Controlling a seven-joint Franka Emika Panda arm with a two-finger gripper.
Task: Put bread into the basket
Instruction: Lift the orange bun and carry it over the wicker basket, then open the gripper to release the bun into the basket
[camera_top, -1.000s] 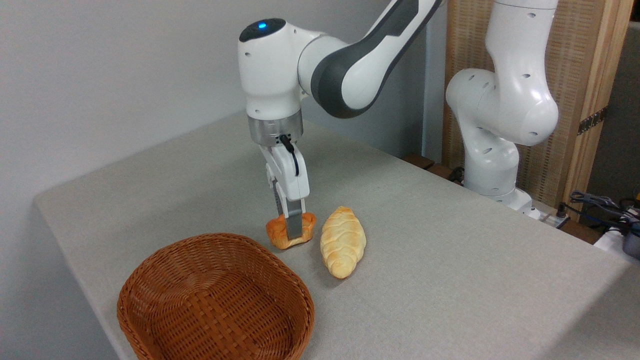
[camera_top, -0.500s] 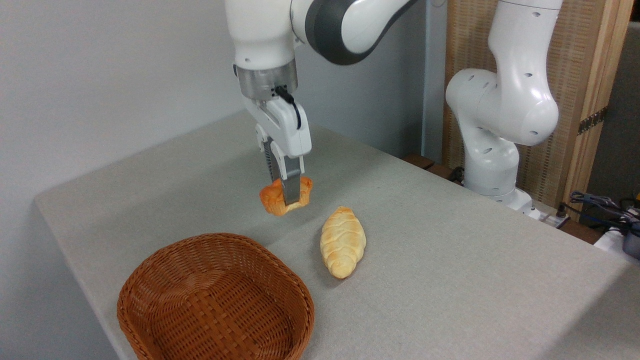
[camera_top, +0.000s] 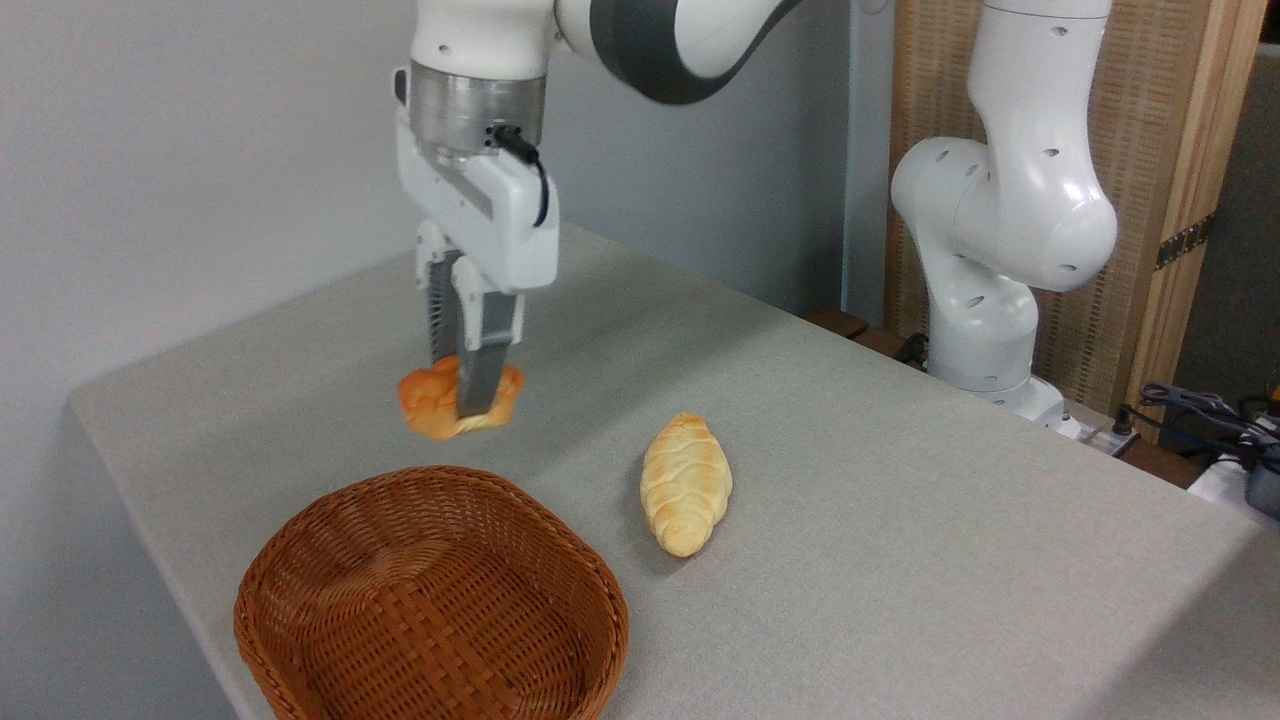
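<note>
Jaws clamped on the bread, its long axis level, above the basket

Since a second ago I have lifted the bread off the table, with the gripper clamped on it throughout. Over the last half second I raised it a little more and carried it left, so it now hangs above the far rim of the basket.
</note>
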